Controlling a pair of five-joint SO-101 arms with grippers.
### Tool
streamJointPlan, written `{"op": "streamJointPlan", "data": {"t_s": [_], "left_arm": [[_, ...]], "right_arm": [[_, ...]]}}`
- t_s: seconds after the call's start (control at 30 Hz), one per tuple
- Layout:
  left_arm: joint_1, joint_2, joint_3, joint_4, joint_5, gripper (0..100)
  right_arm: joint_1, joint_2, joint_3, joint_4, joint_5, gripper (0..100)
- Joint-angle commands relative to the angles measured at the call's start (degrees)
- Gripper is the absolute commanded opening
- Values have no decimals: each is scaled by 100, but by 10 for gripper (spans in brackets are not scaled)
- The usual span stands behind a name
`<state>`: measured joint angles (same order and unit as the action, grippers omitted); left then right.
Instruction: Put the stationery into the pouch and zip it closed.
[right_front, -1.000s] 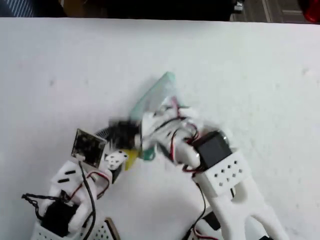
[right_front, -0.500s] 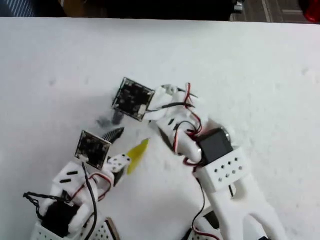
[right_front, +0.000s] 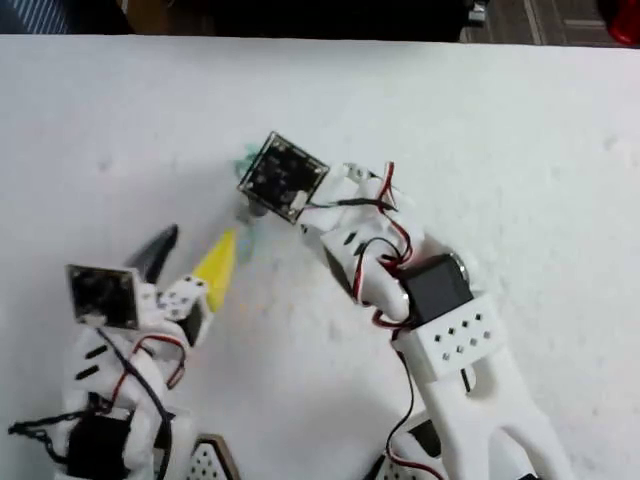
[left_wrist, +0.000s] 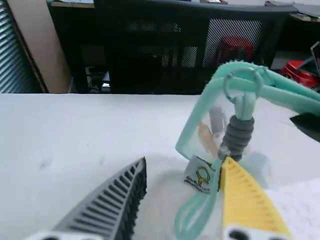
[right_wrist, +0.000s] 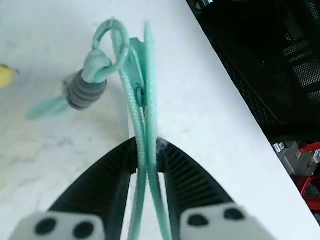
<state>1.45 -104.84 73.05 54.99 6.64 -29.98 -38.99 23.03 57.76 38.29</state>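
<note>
The mint-green pouch (right_wrist: 141, 70) stands on edge on the white table, with my right gripper (right_wrist: 146, 150) shut on its zipper edge. In the high view a bit of the pouch (right_front: 244, 160) peeks out from under the right wrist camera (right_front: 283, 177). A grey bead zipper pull (left_wrist: 238, 137) hangs from a ring at the pouch's end (left_wrist: 240, 82). Faint orange and grey shapes show through the pouch's clear wall. My left gripper (left_wrist: 180, 200) is open, and its yellow finger (left_wrist: 247, 200) lies just below the pull. In the high view the left gripper (right_front: 185, 255) sits left of the pouch.
The white table (right_front: 480, 140) has free room to the far left, the far right and behind the pouch. The table's far edge (right_front: 320, 38) runs along the top of the high view. A dark chair and shelves (left_wrist: 165, 50) stand beyond it.
The left arm has swung back and to the left, its fingers now pointing at the pouch. The right gripper has moved up and slightly right with the pouch in it.
</note>
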Motion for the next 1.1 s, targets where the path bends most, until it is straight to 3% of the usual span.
{"op": "streamJointPlan", "data": {"t_s": [0.0,0.17,0.43,0.73,0.83,1.07], "left_arm": [[-347,31,-308,-246,62,257],[-365,40,-88,-835,62,256],[725,40,-255,-949,35,217],[2018,40,-1345,615,0,230],[2290,40,-1266,659,-563,231],[1859,31,-1257,712,-879,226]], "right_arm": [[-40,-163,-44,-127,-88,18],[-426,-699,-35,215,167,18],[-1253,-1297,325,690,229,18],[-1007,-1604,695,646,229,18],[-936,-1516,686,646,229,18],[-716,-1543,659,400,229,18]]}}
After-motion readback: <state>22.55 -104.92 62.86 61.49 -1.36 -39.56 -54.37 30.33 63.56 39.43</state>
